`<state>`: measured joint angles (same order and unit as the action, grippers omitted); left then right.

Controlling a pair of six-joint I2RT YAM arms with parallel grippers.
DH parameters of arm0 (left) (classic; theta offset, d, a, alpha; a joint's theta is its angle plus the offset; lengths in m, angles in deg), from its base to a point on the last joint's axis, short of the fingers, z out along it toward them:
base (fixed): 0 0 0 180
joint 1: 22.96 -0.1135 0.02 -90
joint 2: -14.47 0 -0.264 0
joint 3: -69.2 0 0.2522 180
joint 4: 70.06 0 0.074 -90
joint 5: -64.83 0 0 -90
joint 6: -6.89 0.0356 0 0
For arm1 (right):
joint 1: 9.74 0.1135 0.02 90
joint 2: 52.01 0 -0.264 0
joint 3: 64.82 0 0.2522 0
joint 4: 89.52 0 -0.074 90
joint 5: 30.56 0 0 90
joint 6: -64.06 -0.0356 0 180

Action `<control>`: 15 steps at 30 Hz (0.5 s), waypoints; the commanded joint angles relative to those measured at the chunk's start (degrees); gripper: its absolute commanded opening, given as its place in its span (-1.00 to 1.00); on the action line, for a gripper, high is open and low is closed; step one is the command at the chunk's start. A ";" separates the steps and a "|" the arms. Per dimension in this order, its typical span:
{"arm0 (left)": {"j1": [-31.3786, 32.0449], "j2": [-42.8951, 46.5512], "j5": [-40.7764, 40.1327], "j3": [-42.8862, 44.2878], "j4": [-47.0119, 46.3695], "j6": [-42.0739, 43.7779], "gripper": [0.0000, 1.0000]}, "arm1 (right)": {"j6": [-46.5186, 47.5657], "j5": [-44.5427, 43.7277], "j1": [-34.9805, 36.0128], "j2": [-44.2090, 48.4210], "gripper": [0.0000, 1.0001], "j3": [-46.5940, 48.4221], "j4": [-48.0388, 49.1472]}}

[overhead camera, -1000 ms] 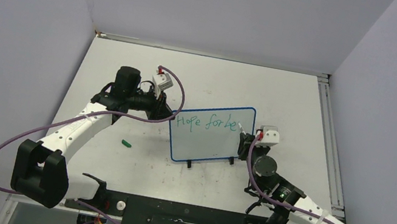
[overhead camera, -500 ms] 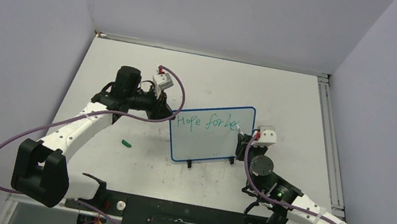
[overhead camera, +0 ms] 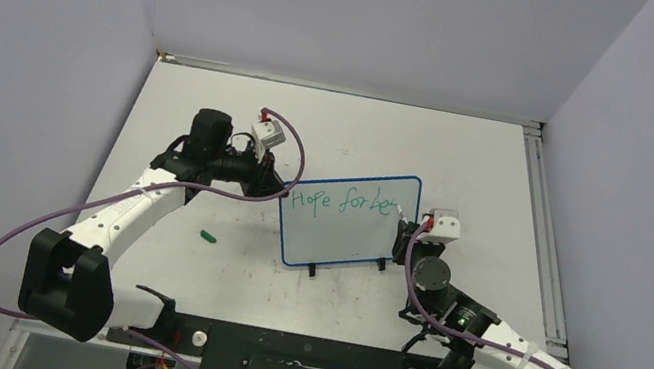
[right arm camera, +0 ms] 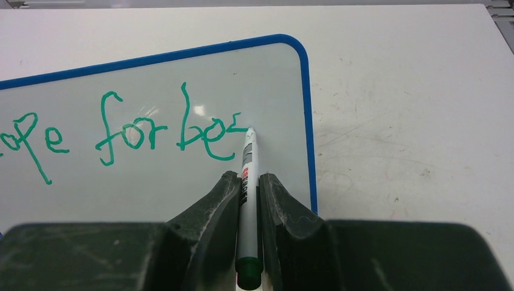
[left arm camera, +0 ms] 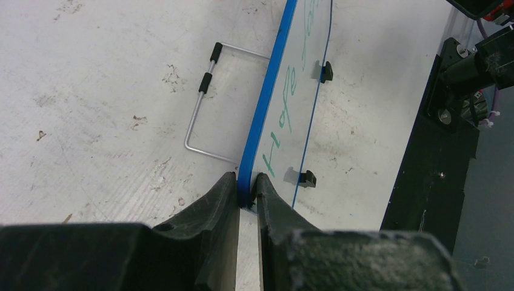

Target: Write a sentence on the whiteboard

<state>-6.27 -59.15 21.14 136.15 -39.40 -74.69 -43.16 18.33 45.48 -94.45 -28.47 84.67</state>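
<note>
My left claw (left arm camera: 247,185) is closed on the blue frame of the whiteboard (overhead camera: 347,221), with 1 finger on each face of the edge. In the top view that grip sits at about 10 o'clock on the board. The board stands tilted on the worktop (overhead camera: 363,130), a little toward 3 o'clock of the middle. Its 2 black feet (left arm camera: 308,178) rest on the surface along its 6 o'clock edge. In my left wrist view a bent wire stand (left arm camera: 203,103) with 2 black sleeves lies flat on the worktop behind the board, and I cannot tell whether it touches the frame. My right claw (right arm camera: 248,182) is at the board's 3 o'clock edge, closed on a white marker (right arm camera: 248,159). The barrel runs between the 2 fingers and its green end pokes out behind them. The marker's tip touches the glossy face near the 3 o'clock frame, at the end of a short green stroke. The sentence (right arm camera: 142,130) reads "Hope for be" in thin green handwriting along the 12 o'clock part of the board. An unfinished letter after it leads into the tip. The part of the board toward 6 o'clock is blank. A small green piece (overhead camera: 209,237) lies on the worktop well apart from the board, toward 8 o'clock of it.
</note>
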 commanded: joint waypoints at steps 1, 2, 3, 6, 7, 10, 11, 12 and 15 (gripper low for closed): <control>0.23 -0.91 -2.58 0.53 3.21 2.21 -1.00 | 1.10 -0.16 0.44 2.58 -0.89 0.12 0.86; 0.19 -0.92 -2.61 0.58 3.22 2.21 -1.00 | 1.66 0.16 0.65 3.36 -0.89 -0.07 1.52; 0.19 -0.94 -2.60 0.56 3.22 2.21 -1.00 | 2.15 0.37 0.90 3.84 -0.89 -0.11 2.15; 0.19 -0.92 -2.60 0.58 3.22 2.21 -1.00 | 3.73 0.92 1.29 4.15 -0.89 -0.13 4.56; 0.19 -0.96 -2.58 0.54 3.22 2.21 -1.00 | 4.38 0.98 1.30 3.61 -0.89 -0.05 5.25; 0.19 -0.95 -2.55 0.60 3.18 2.25 -1.00 | 6.22 1.08 1.29 1.24 -0.89 0.49 7.63; 0.21 -0.98 -2.59 0.57 3.22 2.19 -1.00 | 6.75 1.21 1.29 0.55 -0.89 0.60 8.45; 0.19 -0.94 -2.56 0.55 3.20 2.21 -1.00 | 7.09 1.37 1.29 -0.09 -0.89 0.66 9.17; 0.19 -0.86 -2.62 0.55 3.26 2.21 -1.00 | 7.45 0.92 1.29 -1.32 -0.89 0.70 10.40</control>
<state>-6.27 -59.15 21.14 136.15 -39.35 -74.69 -37.89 19.27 46.24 -94.34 -28.58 90.07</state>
